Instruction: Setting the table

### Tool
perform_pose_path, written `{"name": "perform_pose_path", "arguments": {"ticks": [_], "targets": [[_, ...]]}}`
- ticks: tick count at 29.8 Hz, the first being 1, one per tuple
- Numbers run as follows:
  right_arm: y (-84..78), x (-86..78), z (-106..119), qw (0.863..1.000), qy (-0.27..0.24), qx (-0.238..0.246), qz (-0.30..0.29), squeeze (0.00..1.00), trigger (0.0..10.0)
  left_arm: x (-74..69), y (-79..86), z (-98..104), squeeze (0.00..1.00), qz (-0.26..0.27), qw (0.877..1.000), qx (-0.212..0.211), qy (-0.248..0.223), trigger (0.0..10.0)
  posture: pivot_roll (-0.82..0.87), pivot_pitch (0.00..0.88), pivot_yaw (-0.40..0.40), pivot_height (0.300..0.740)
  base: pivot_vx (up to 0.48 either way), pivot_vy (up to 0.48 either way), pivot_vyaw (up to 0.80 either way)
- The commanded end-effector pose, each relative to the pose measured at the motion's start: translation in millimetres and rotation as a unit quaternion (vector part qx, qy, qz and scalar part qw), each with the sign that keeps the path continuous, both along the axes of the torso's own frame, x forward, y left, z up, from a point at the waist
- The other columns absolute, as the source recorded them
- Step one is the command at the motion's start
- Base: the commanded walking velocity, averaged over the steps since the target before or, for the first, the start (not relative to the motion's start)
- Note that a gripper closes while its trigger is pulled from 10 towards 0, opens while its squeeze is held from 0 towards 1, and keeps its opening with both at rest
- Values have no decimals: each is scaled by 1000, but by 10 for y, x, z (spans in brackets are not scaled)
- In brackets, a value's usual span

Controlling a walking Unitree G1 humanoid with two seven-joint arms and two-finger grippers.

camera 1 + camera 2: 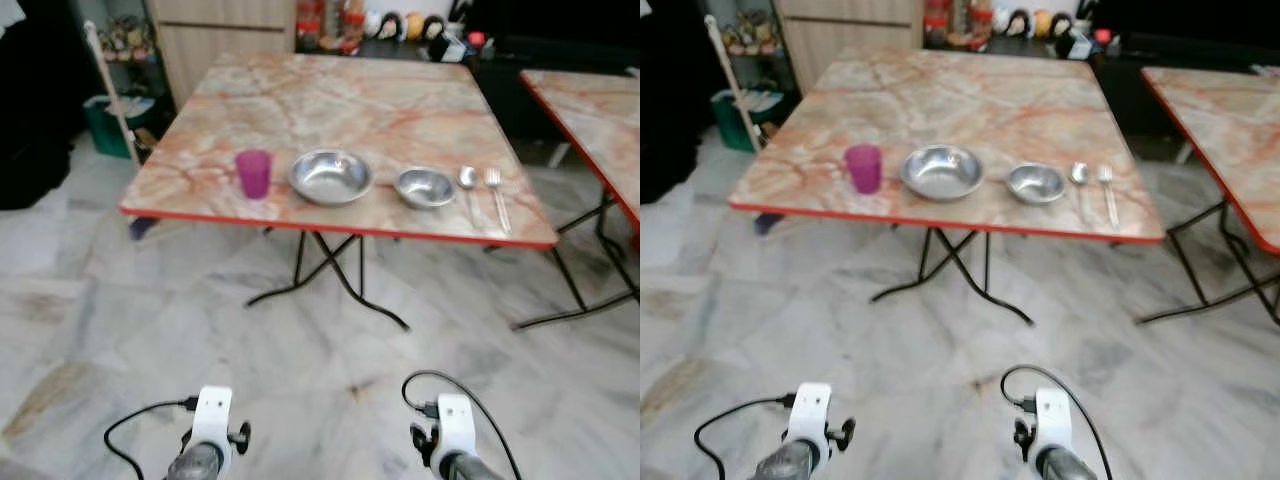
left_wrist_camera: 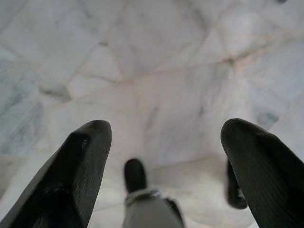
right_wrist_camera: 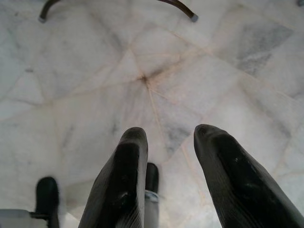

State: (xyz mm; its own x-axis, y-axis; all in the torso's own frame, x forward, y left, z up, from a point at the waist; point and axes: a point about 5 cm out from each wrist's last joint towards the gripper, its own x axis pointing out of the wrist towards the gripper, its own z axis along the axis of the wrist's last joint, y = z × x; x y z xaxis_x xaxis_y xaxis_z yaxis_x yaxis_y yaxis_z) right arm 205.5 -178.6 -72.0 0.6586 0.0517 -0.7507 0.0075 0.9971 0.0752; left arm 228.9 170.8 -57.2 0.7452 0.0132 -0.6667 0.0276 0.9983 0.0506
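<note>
1. Pale grey marble floor (image 1: 150, 330) spreads out ahead, veined and glossy.
2. A square marble-patterned desk (image 1: 340, 100) with a red edge stands on crossed black folding legs (image 1: 330, 275).
3. A second matching desk (image 1: 590, 110) sits to the right.
4. Behind, a wooden cabinet (image 1: 225, 35) and a cluttered dark shelf (image 1: 400, 25).

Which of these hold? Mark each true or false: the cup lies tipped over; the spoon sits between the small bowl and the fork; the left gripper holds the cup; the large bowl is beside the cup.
1. The purple cup lies tipped over. False: it stands upright on the table.
2. The spoon sits between the small bowl and the fork. True.
3. The left gripper holds the cup. False: it is open over the floor.
4. The large bowl is beside the cup. True.
</note>
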Motion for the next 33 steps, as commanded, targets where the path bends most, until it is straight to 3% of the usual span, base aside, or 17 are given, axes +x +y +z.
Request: {"name": "perform_pose_path", "arguments": {"ticks": [1,10,15,28,33], "targets": [[63,-20,-18,1000,4,10,-2,0,10000,65,105,62,0,22,1000,-3,-21,10000,89,122,-73,740,0,0,0],[54,-13,-16,1000,7,6,-8,0,10000,210,54,162,0,20,999,-12,-47,10000,86,121,-73,740,0,0,0],[49,-13,-17,1000,9,5,-9,0,10000,195,37,144,0,16,999,-12,-38,10000,81,118,-70,740,0,0,-511],[48,-19,-18,1000,4,8,-14,0,10000,146,53,108,0,21,999,-14,-29,10000,85,120,-71,740,0,0,0],[54,6,-3,1000,-2,8,-12,0,10000,120,63,89,0,23,999,-11,-24,10000,84,118,-72,740,310,0,-283]]}}
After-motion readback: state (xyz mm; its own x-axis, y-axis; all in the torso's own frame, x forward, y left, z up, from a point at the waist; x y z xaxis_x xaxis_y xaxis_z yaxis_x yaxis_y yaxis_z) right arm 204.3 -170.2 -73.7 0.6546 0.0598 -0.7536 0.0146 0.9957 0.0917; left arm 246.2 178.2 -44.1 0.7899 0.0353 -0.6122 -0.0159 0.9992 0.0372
